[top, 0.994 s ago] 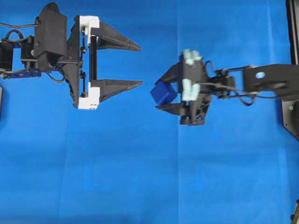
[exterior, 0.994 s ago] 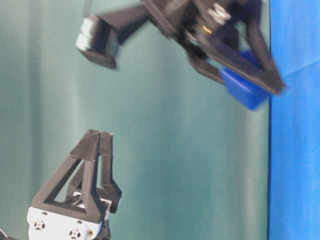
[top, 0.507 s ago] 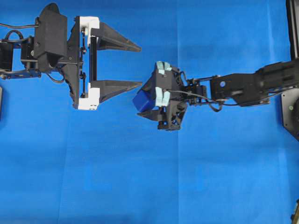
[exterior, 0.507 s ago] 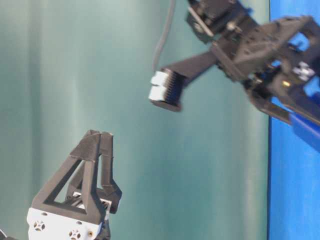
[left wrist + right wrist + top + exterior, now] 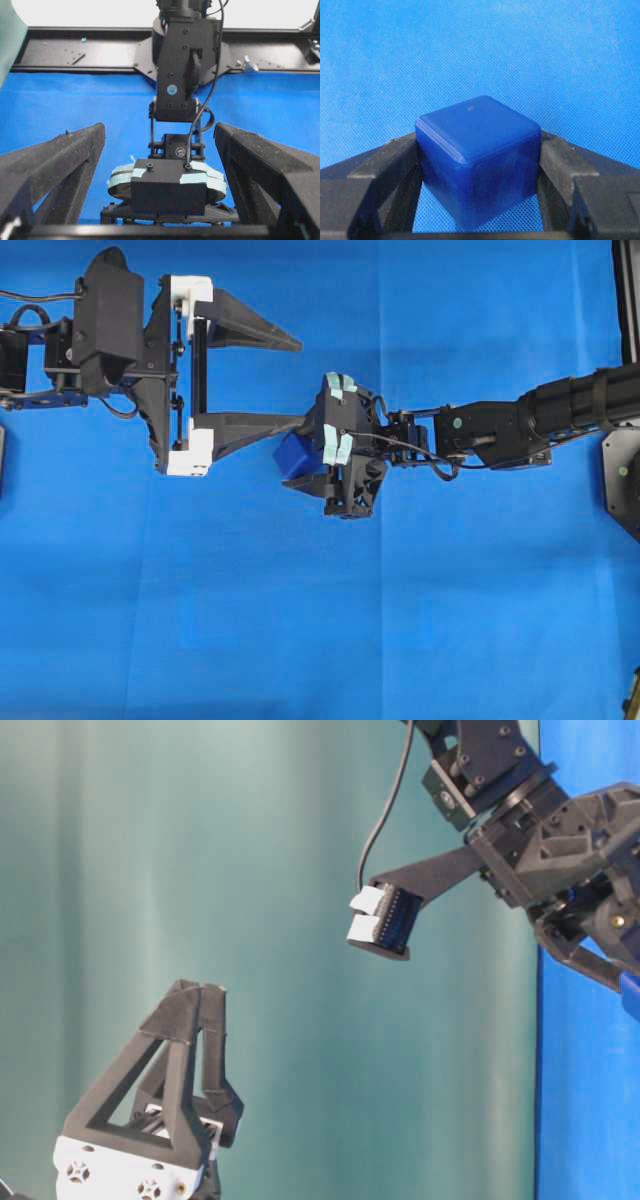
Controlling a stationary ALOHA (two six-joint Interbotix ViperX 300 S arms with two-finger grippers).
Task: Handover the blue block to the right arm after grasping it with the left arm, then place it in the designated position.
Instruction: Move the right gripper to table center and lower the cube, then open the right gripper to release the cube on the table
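The blue block point(image 5: 291, 453) is a small dark-blue cube with rounded edges, clamped between the two black fingers of my right gripper point(image 5: 300, 458). The right wrist view shows it point(image 5: 477, 155) filling the gap of that gripper point(image 5: 477, 145), above the blue cloth. My left gripper point(image 5: 301, 380), with white pieces at its finger bases, stands wide open with nothing in it. Its lower fingertip point(image 5: 296, 421) is just above the block in the overhead view. In the left wrist view the right arm point(image 5: 182, 75) faces the open fingers point(image 5: 60, 160).
Blue cloth point(image 5: 300, 620) covers the table. A black frame point(image 5: 626, 300) runs along the right edge and a dark rail point(image 5: 75, 50) along the back. A green curtain point(image 5: 200, 870) fills the table-level view.
The right arm has carried the blue block leftwards, from the middle right to just under the left gripper's lower fingertip. The left arm has not moved.
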